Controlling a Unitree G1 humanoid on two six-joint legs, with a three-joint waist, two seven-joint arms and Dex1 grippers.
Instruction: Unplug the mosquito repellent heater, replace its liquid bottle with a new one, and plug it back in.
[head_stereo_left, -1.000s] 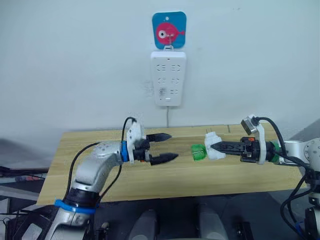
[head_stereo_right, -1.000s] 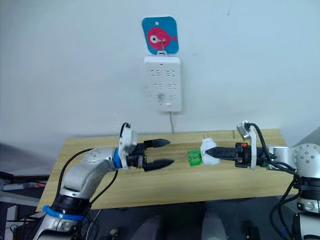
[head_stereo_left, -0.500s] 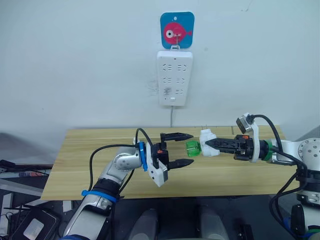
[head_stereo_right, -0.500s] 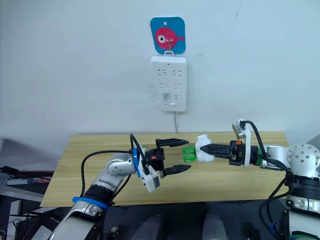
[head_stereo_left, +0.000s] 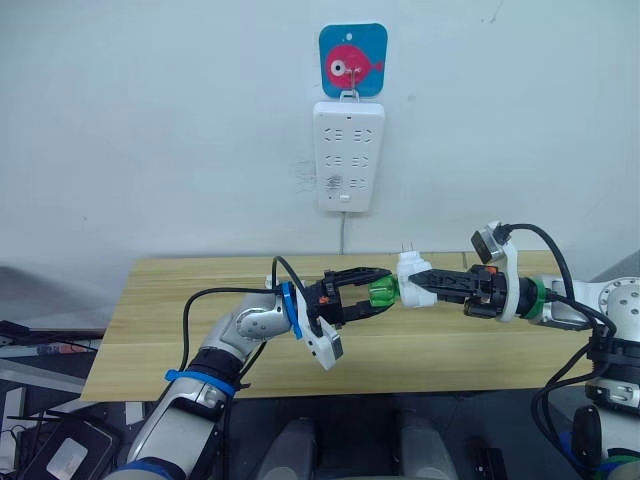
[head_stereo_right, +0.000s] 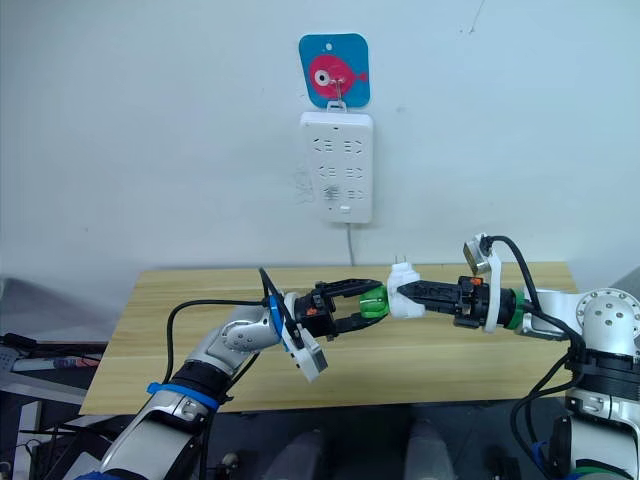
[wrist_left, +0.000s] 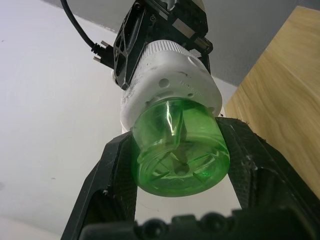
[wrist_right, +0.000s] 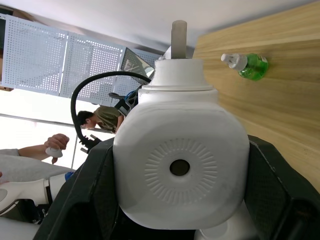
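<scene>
While the right gripper (head_stereo_left: 425, 284) holds the mosquito repellent heater (head_stereo_left: 410, 280) in the air above the bench (head_stereo_left: 180, 330), over the middle of its far edge, its two black fingers are pressed against the white body from either side, with the plug pins pointing up. The green liquid bottle (head_stereo_left: 381, 292) sticks out of the heater toward the robot's left, and the left gripper (head_stereo_left: 372, 291) has its fingers (wrist_left: 112, 175) closed around that bottle, one on each side, as the left wrist view shows plainly. Both arms meet over the bench, none of these things touching the wood. A second green bottle (wrist_right: 248, 65) with a white cap stands upright on the bench top in the right wrist view. On the wall behind hangs the white power strip (head_stereo_left: 349, 155), under a blue hook plate with a red fish (head_stereo_left: 353, 60).
</scene>
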